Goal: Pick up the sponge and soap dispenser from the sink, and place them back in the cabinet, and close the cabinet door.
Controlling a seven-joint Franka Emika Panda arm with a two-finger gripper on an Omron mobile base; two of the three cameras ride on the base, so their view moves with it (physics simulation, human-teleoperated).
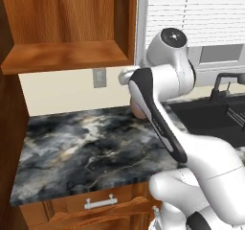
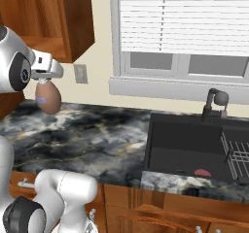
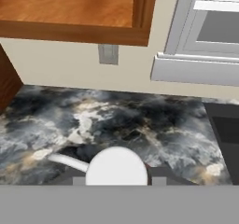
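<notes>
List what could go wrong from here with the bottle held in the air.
1. The pincer holds the soap dispenser only by its pump top, the body hanging over the counter; it could swing or slip.
2. The cabinet shelf edge sits above the bottle; too high a lift may strike it.
3. The sponge remains in the sink.

No text, brand or number can be read anywhere. The soap dispenser (image 2: 48, 99) carries a pale bluish label, but it is too small to show any lettering.
</notes>
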